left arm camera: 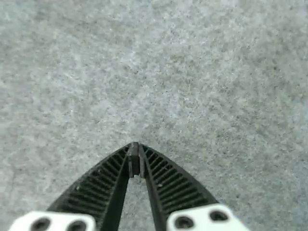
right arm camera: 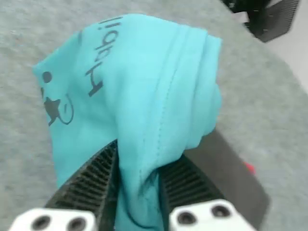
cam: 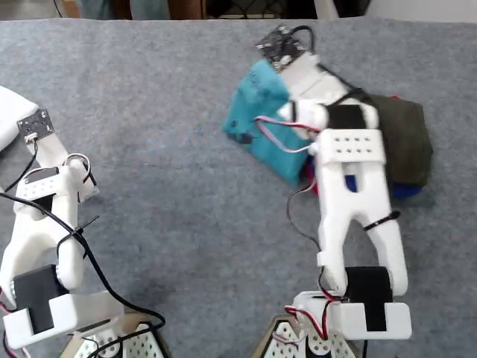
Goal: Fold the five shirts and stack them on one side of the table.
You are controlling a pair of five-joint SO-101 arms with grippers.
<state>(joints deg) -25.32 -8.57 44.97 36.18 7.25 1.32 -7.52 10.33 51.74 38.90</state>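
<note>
My right gripper (right arm camera: pixel 139 163) pinches the teal shirt (right arm camera: pixel 144 82); I should lay it flat, square on the olive shirt (cam: pixel 406 142); my left gripper (left arm camera: pixel 134 161) sits closed, empty.

white plastic arms (cam: pixel 352 186), black motors (cam: pixel 367 287), black cables (cam: pixel 112 287), ribbed black hands (left arm camera: pixel 135 161).

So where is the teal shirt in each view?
High view: teal shirt upper middle, partly under the right arm.
Right wrist view: centre, pinched in the right claw.
Left wrist view: left claw shut over grey table cover.
Shared landmark: grey table cover.
</note>
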